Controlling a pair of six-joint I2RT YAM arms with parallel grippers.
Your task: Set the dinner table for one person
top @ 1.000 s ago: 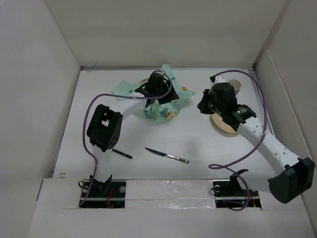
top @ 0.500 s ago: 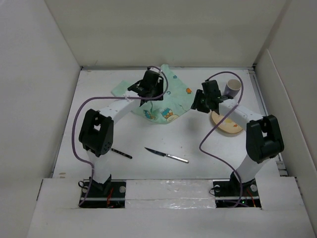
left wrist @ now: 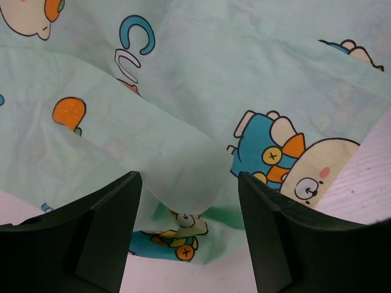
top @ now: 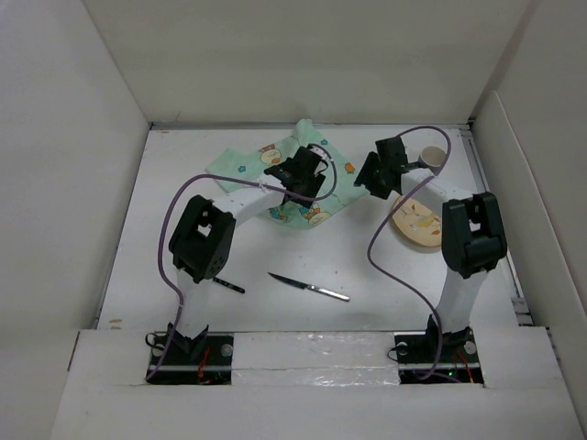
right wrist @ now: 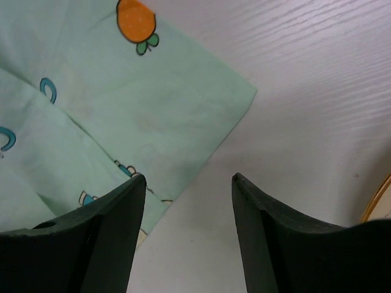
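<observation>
The mint-green placemat (top: 275, 174) with cartoon prints lies rumpled at the back middle of the white dinner table (top: 174, 229). My left gripper (top: 307, 181) hovers over the placemat's right part. In the left wrist view it (left wrist: 188, 177) stands open, with a loose fold of the placemat (left wrist: 177, 110) between the fingers but not pinched. My right gripper (top: 367, 179) is just right of the cloth. In the right wrist view it (right wrist: 188, 177) is open over bare table, beside the placemat's corner (right wrist: 183, 104), holding nothing.
A tan plate (top: 417, 225) lies at the right under the right arm, and a white cup (top: 431, 156) stands behind it. A knife (top: 310, 288) lies near the front middle. A dark utensil (top: 226, 284) rests by the left arm. White walls enclose the table.
The right gripper has opened and let go of the placemat's corner. The left gripper moved slightly left over the cloth and opened wider. The placemat now lies lower and more spread out.
</observation>
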